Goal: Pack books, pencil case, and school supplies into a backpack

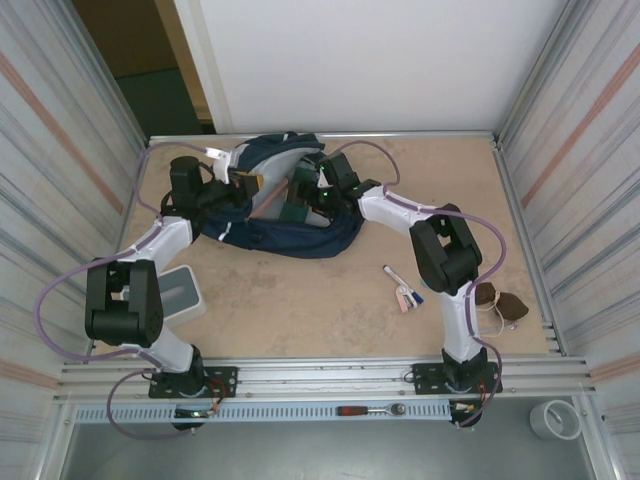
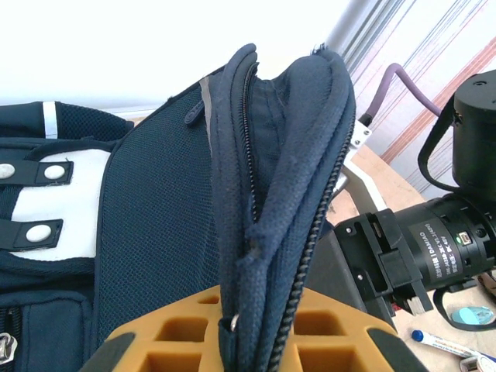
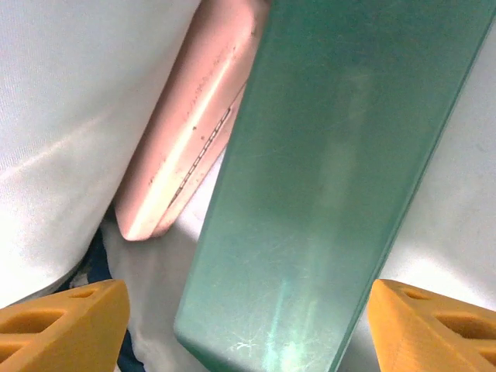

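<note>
While left fingers (image 2: pixel 203 308) pinch backpack (image 2: pixel 155 217) rim, right fingers (image 3: pixel 62 322) spread; green book (image 3: pixel 333 170), pink case (image 3: pixel 194 132) inside.

I read the backpack (image 2: pixel 155 225) as navy mesh with white patches. Inside it, against whitish lining (image 3: pixel 70 93), a book (image 3: pixel 325 194) shows teal-green and a case (image 3: pixel 194 132) pale pink. Beside the backpack, white pens (image 1: pixel 393 273) on my speckled tan worktop (image 1: pixel 300 310).

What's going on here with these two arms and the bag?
Two robot arms are packing a navy backpack on a table. The left tool pinches the edge of its opening, holding it up. The right tool is inside, fingers apart around a flat green item beside a pink one. A few pens lie on the table, not yet packed.
</note>
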